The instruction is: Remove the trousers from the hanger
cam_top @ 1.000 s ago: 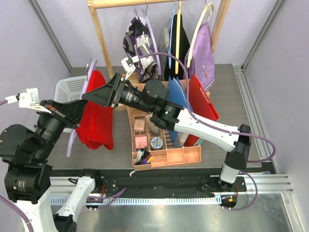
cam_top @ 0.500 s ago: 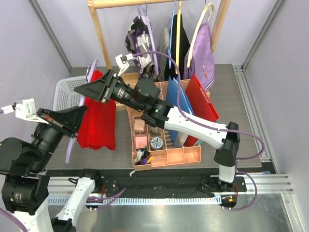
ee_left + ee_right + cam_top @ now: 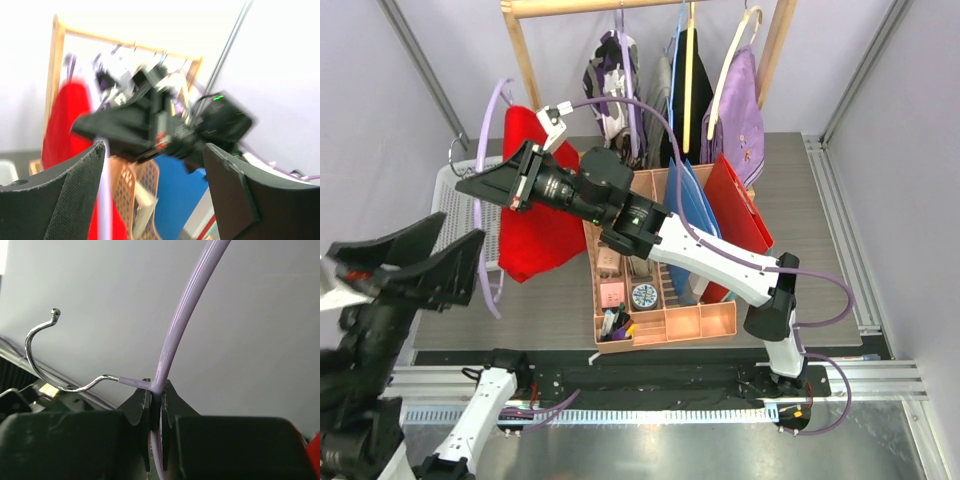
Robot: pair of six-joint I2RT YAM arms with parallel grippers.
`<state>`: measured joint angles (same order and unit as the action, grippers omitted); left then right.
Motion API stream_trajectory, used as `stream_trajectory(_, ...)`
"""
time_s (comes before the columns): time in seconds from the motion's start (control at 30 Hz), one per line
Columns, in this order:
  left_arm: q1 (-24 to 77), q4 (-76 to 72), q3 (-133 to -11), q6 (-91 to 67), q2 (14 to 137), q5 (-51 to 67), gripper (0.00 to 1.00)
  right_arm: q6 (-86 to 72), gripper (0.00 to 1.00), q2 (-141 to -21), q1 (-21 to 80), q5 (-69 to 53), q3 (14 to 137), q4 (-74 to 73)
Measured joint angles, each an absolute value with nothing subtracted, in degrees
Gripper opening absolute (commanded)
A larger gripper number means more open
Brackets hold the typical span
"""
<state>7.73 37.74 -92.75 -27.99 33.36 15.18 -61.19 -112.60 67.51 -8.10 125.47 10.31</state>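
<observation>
The lavender hanger (image 3: 487, 120) hangs in the air at the left, with the bright red trousers (image 3: 535, 200) draped over it. My right gripper (image 3: 470, 185) reaches in from the right and is shut on the hanger's neck (image 3: 160, 390), just below its metal hook (image 3: 40, 340). My left gripper (image 3: 460, 235) is high at the near left with its jaws wide open and holds nothing. In the left wrist view a blurred hanger arm (image 3: 104, 200) passes just inside the left finger (image 3: 65, 195), and the trousers (image 3: 62, 120) show behind it. The left gripper (image 3: 155, 165) faces the right arm.
A white basket (image 3: 455, 195) sits on the table behind the trousers. An orange organiser tray (image 3: 665, 320) holds blue and red folders (image 3: 735, 215) at centre. A wooden rail (image 3: 525, 60) at the back carries several hung garments on other hangers.
My right gripper has shut on the hanger's neck. My left gripper has let go, opened and pulled back toward the near left.
</observation>
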Motion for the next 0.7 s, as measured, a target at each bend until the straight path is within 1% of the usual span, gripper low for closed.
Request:
stream_trajectory(0.1,7.9,37.1,-96.3,-28.1,31.8,13.8,0.81,-61.4,0.01,-113.7,67.3,-9.0,126.2,5.3)
stream_trajectory(0.23,8.2,37.0,-101.4,-28.0,30.4,10.3,0.82,-61.7,0.01,-114.7,67.3,-13.1,126.4,-1.6)
stream_trajectory(0.4,9.0,37.5,-102.9,-27.6,29.8,5.5,0.83,-61.9,0.01,-114.0,67.4,-18.1,125.6,-6.5)
stream_trajectory(0.7,9.4,40.2,-100.4,-26.1,29.9,-2.5,0.82,-63.0,0.01,-103.4,67.7,-25.8,119.9,-11.7)
